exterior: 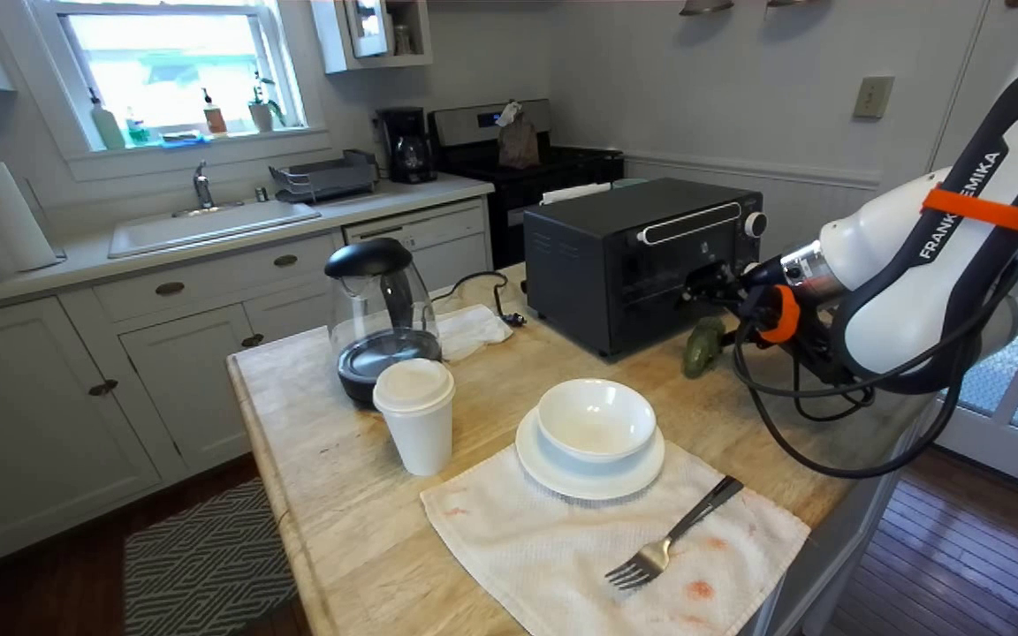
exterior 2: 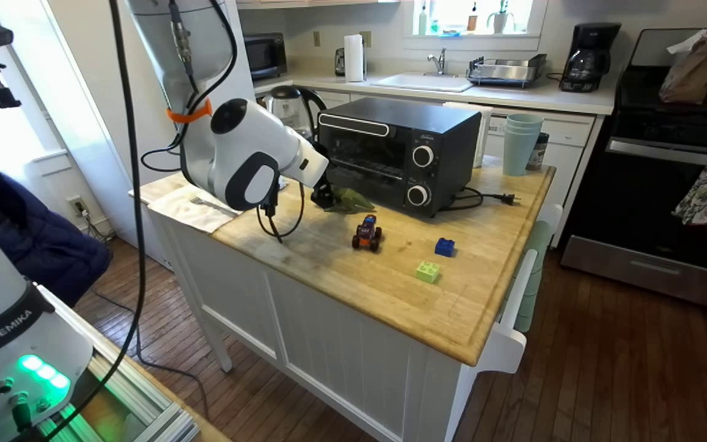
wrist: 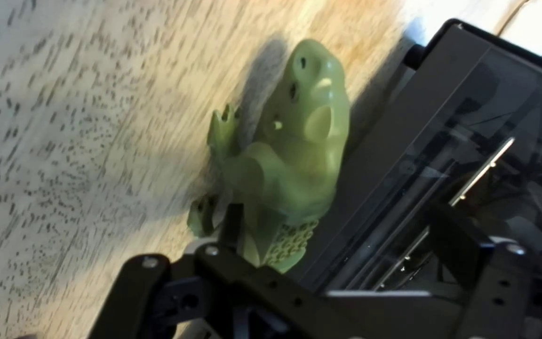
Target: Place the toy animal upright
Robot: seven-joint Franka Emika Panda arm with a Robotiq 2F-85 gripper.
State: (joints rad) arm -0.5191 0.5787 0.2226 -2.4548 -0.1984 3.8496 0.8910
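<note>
Black fingers (wrist: pixel 461 247) stand wide apart, released; beyond one, partly hidden, the toy animal (wrist: pixel 304 160) rests on the desk (wrist: pixel 87 141); beyond the other, the toaster oven (wrist: pixel 440 155).

Over to the tabletop (exterior: pixel 345 530) now, carrying white bowl (exterior: pixel 596 420) on plate (exterior: pixel 590 483), fork (exterior: pixel 656 555) on cloth (exterior: pixel 522 543), lidded cup (exterior: pixel 421 428) near kettle (exterior: pixel 376 322), toy truck (exterior 2: pixel 367 233) near toaster oven (exterior 2: pixel 399 152), and blue block (exterior 2: pixel 444 247) near lime-green block (exterior 2: pixel 428 272)!
</note>
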